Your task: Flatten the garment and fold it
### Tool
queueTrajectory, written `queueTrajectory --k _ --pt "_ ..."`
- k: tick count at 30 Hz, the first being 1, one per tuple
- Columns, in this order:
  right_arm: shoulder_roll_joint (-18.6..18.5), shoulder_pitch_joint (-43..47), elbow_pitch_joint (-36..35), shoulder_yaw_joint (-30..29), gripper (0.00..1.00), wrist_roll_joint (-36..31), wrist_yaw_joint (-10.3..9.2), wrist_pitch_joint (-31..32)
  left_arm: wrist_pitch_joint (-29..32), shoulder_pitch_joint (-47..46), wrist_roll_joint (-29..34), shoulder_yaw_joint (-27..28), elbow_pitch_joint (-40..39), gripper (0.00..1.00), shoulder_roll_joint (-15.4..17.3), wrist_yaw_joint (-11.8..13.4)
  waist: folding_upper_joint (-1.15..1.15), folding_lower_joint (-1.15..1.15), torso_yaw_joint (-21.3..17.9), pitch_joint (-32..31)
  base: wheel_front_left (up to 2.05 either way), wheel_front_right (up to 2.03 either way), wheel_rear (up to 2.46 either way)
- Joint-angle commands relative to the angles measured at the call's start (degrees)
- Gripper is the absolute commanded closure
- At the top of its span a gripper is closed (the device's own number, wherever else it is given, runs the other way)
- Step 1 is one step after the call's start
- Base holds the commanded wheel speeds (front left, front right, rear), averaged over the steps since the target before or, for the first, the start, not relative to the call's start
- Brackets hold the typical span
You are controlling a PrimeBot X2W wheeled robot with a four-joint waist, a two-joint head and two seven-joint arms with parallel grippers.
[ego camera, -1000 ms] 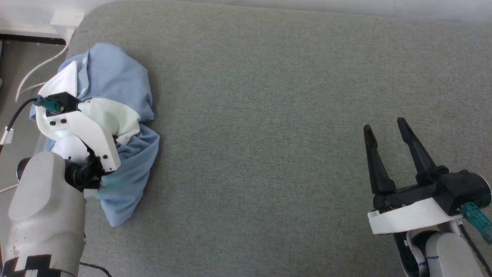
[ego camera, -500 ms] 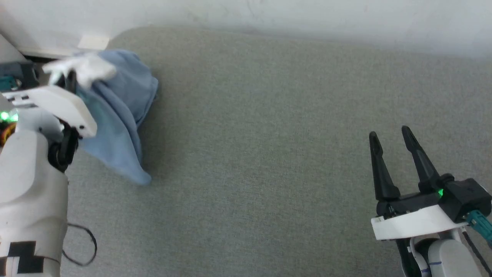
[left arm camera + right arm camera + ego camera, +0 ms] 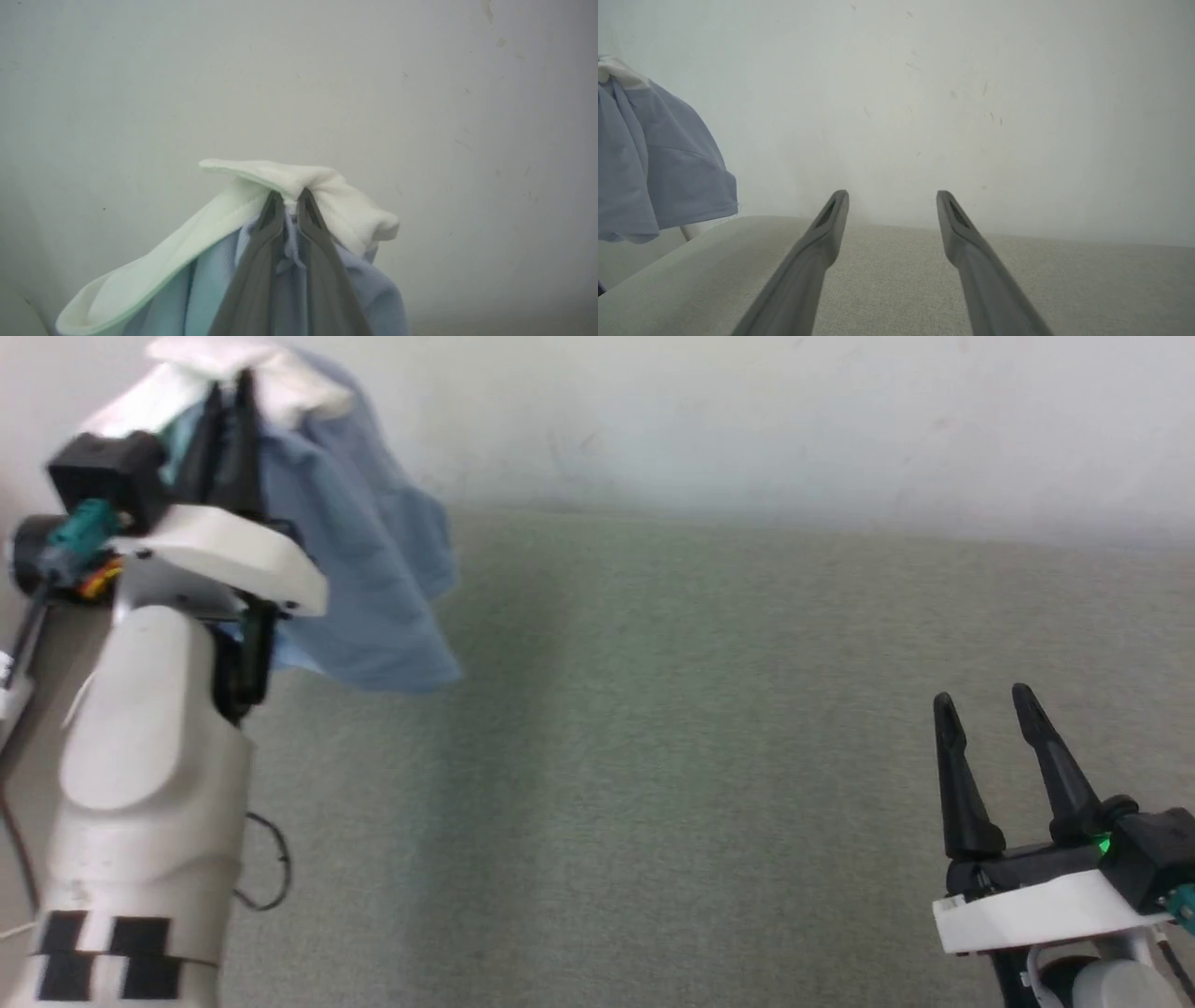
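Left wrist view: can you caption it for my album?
Left gripper pinching a soft light blue polo shirt by its white collar.

I count one garment [image 3: 373, 579], with one white collar [image 3: 299, 179]. I have two tools, the left tool [image 3: 229, 387] and the right tool [image 3: 982, 695], each with two dark fingers [image 3: 960, 789]. There is one grey-green bench [image 3: 653, 756] and one pale wall [image 3: 747, 420].

no readable text, labels, brands, numbers or signs anywhere
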Motion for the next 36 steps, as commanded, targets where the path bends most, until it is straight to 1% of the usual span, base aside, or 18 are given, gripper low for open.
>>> queueTrajectory --k 1,6,9,13,16,18,21,22,23,24,27,31,33,36 --pt "0.1 0.8 -0.7 -0.2 0.0 -0.1 -0.11 0.4 -0.7 1.3 0.1 -1.0 -1.8 1.0 -1.8 -0.2 0.0 0.01 -5.0 -2.2 0.0 0.0 0.0" --pt "0.1 1.6 -2.0 -0.8 0.0 0.1 -0.11 1.3 -0.1 4.5 -1.1 -3.4 -7.2 1.0 -6.3 -0.2 0.0 0.01 -10.8 -1.8 0.0 0.0 0.0" --pt "0.1 1.9 -2.3 -1.6 0.0 0.5 -0.11 1.4 0.8 7.4 -2.0 -5.2 -10.0 1.0 -9.1 -0.4 0.0 0.01 -13.6 -0.9 0.0 0.0 0.0" --pt "0.1 2.2 -2.0 -2.1 0.0 1.0 -0.11 1.5 2.2 15.3 -3.9 -7.8 -13.3 1.0 -12.0 0.0 0.0 0.01 -17.0 0.4 0.0 0.0 0.0" --pt "0.1 2.4 -1.8 -2.4 0.0 1.3 -0.11 1.4 4.0 23.7 -5.6 -10.8 -14.0 1.0 -13.5 0.6 0.0 0.01 -18.3 1.4 0.0 0.0 0.0" --pt "0.1 2.3 -1.7 -2.4 0.0 1.6 -0.11 1.3 5.3 29.3 -7.0 -12.8 -13.2 1.0 -14.1 1.1 0.0 0.01 -18.7 2.0 0.0 0.0 0.0" --pt "0.1 1.9 -1.2 -2.4 0.0 1.8 -0.11 0.9 5.8 34.7 -7.6 -15.9 -11.5 1.0 -14.5 1.5 0.0 0.01 -18.4 2.5 0.0 0.0 0.0" --pt "0.1 1.8 -1.2 -2.4 0.0 1.8 -0.11 0.9 5.5 35.6 -7.5 -16.9 -11.0 0.95 -14.6 1.6 0.0 0.01 -18.1 2.6 0.0 0.0 0.0" --pt "0.1 1.7 -1.1 -2.3 0.0 1.8 -0.11 0.8 4.6 36.2 -7.1 -17.7 -10.6 0.13 -14.6 2.0 0.0 0.01 -17.8 2.5 0.0 0.0 0.0" --pt "0.1 1.5 -1.0 -2.2 0.0 1.7 -0.11 0.8 3.7 36.6 -7.0 -18.3 -10.3 0.0 -14.7 2.2 0.0 0.01 -17.4 2.4 0.0 0.0 0.0" --pt "0.1 1.3 -0.8 -2.1 0.0 1.5 -0.11 0.7 0.3 36.7 -6.5 -19.5 -10.7 0.0 -14.8 2.3 0.0 0.01 -16.2 1.9 0.0 0.0 0.0" --pt "0.1 1.5 -0.6 -2.1 0.0 1.2 -0.11 0.7 -2.2 35.3 -4.8 -19.5 -15.1 0.0 -14.9 3.0 0.0 0.01 -14.2 1.0 0.0 0.0 0.0" --pt "0.1 1.6 -0.5 -2.2 0.0 1.1 -0.11 0.8 -2.5 34.6 -3.8 -18.3 -18.4 0.0 -14.9 3.8 0.0 0.01 -13.2 0.7 0.0 0.0 0.0" --pt "0.1 1.8 -0.5 -2.1 0.0 0.9 -0.11 0.9 -2.6 34.2 -1.3 -15.1 -24.2 0.0 -14.9 5.3 0.0 0.01 -11.9 0.5 0.0 0.0 0.0"
